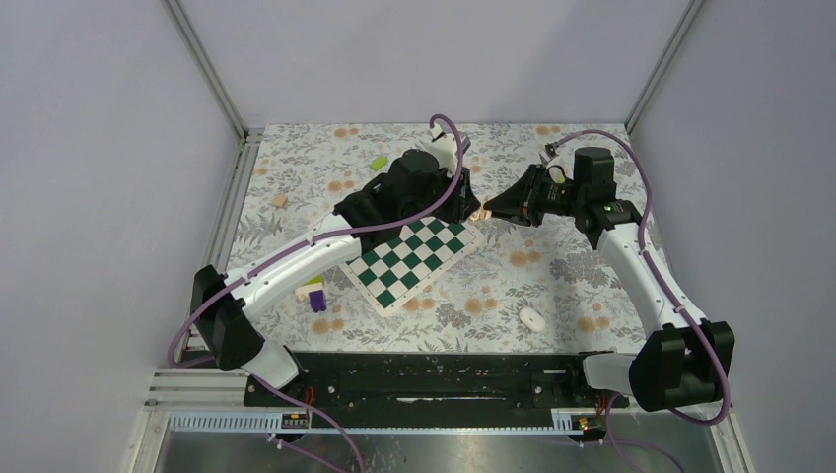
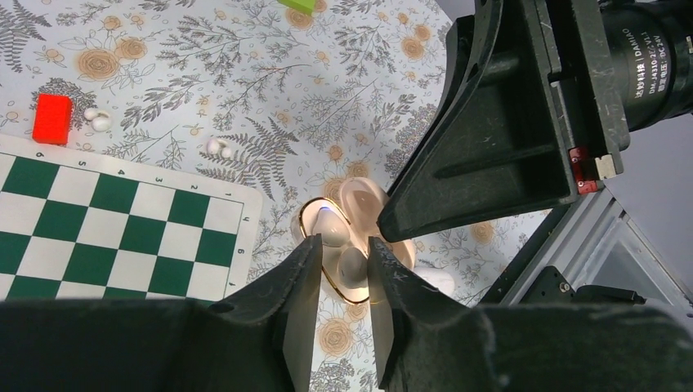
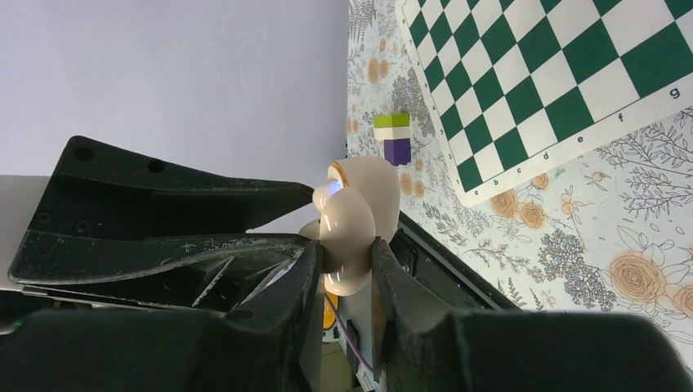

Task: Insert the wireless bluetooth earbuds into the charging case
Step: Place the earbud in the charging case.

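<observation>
charging case | open | gripped by right claw | left claw close

The tabletop is covered by a cloth printed with grey leaves and orange flowers. A green and white chessboard is laid near its middle, turned at an angle to the edges. A small green block is seen toward the far edge, and a tan block toward the left edge. A stack of green, white and purple blocks is set just off the board's left corner. A white oval piece is placed toward the near edge, right of the middle. A red block and small white beads are found beside the board's numbered edge.
</observation>
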